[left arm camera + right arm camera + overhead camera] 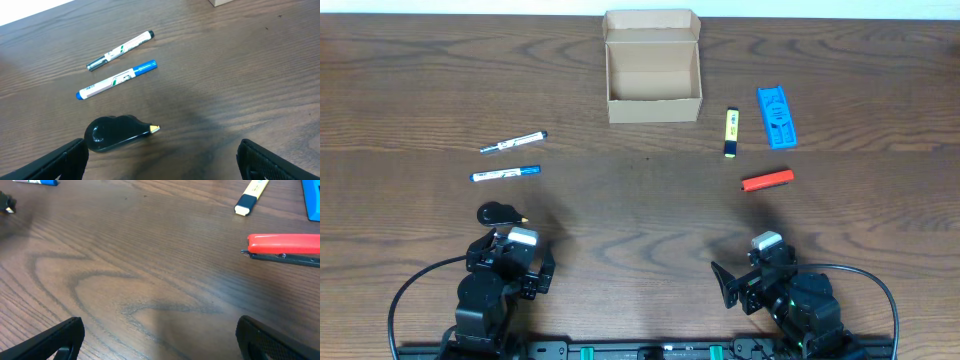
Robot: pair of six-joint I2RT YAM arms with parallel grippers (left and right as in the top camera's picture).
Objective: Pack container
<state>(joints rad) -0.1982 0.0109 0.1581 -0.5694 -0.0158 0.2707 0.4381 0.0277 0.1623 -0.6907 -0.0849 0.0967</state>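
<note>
The tan cardboard container (653,80) stands open and empty at the back middle of the table, flap lid up. Two markers, one dark-capped (513,142) (120,50) and one blue-capped (505,174) (116,79), lie at the left. A black tape dispenser (500,213) (116,132) lies just ahead of my left gripper (160,160), which is open and empty. A yellow highlighter (731,132) (252,193), a red stapler (767,180) (284,247) and a flat blue case (776,117) lie at the right. My right gripper (160,337) is open and empty, short of the stapler.
Both arms sit at the near table edge, left (500,280) and right (790,295), with black cables looping beside them. The wooden table's (640,230) far edge runs behind the container.
</note>
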